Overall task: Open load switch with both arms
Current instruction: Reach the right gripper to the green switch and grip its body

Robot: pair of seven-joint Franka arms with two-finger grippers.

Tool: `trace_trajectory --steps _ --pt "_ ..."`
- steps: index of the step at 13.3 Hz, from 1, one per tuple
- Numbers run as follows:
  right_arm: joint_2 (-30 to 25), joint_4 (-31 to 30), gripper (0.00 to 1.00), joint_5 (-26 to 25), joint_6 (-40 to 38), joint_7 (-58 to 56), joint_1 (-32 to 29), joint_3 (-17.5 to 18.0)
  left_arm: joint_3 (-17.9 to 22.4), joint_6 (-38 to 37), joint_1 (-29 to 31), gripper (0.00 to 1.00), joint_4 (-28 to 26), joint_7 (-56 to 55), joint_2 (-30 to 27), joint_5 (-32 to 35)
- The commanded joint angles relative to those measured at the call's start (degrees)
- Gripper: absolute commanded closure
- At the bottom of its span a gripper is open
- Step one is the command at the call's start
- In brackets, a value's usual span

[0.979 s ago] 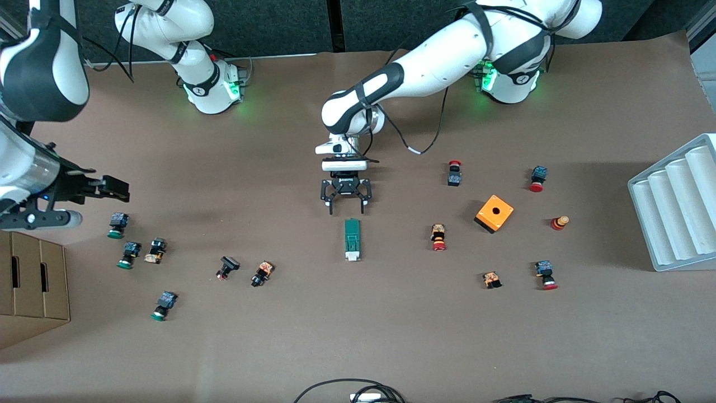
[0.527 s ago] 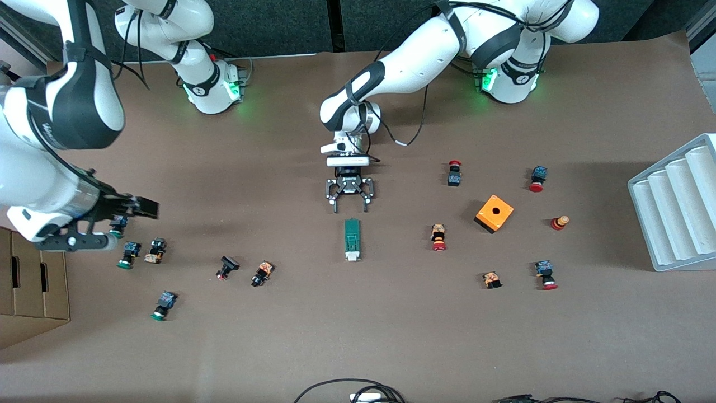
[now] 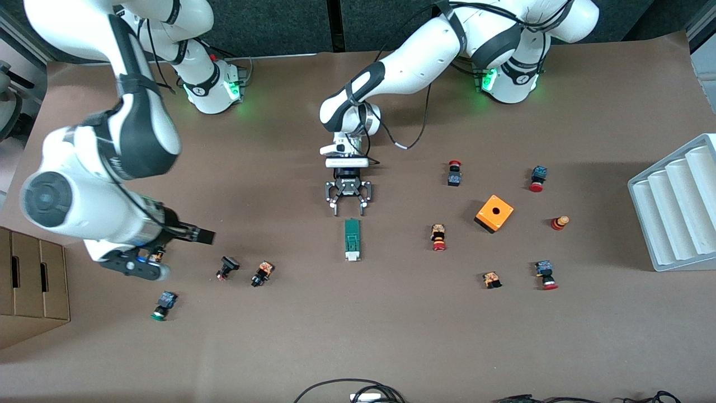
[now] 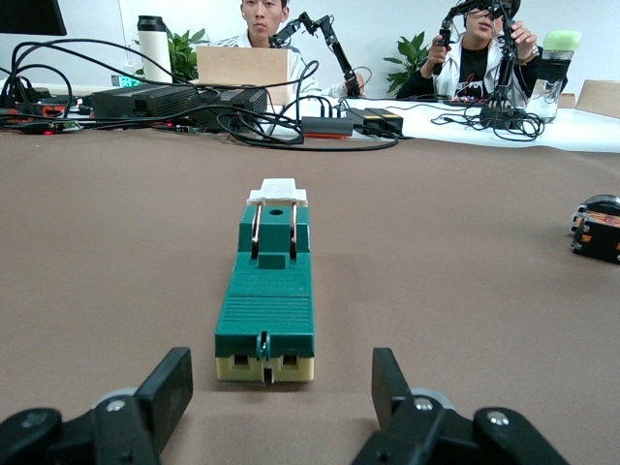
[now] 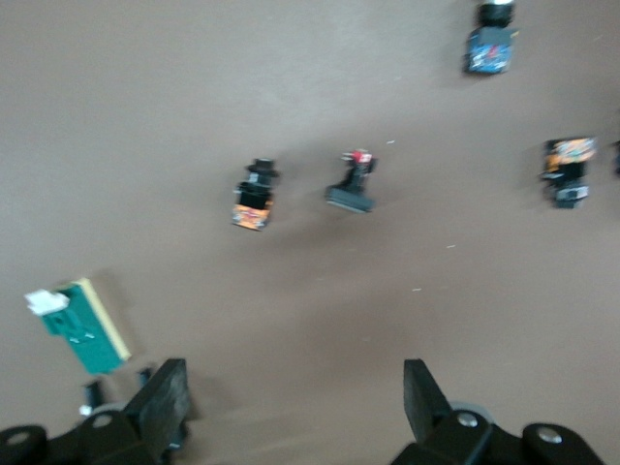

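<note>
From the front I see the load switch (image 3: 351, 239) lying untouched mid-tabletop, nothing opened yet. My left wrist view shows the left pincer (image 4: 281, 387) parted, empty, just short of it. My right wrist view shows the right pincer (image 5: 295, 402) spread wide, empty, over the push-buttons (image 5: 350, 183).

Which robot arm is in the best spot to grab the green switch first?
The left arm. Its tool sits low right beside the load switch, fingers apart and lined up with its end. The right tool is up over the push-buttons toward the right arm's end of the table.

Robotics lab, seated operators (image 4: 266, 19), cabled desks (image 4: 291, 111)
</note>
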Motion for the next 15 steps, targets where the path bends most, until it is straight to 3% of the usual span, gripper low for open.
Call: trace_trajectory --steps 1,9,15 --pt "7.16 7.31 0.00 3.14 1.69 10.99 3.11 -0.40 0.40 -0.17 -0.38 0.17 0.85 -0.39 0.66 1.09" --pt "20.26 13.11 0.00 15.35 16.02 50.28 12.26 -1.01 1.54 -0.08 -0.38 0.20 1.02 -0.47 1.63 2.94" --pt "30.28 16.90 0.00 19.41 26.48 71.83 18.41 -1.45 1.63 -0.08 -0.38 0.20 1.02 -0.47 1.81 3.02"
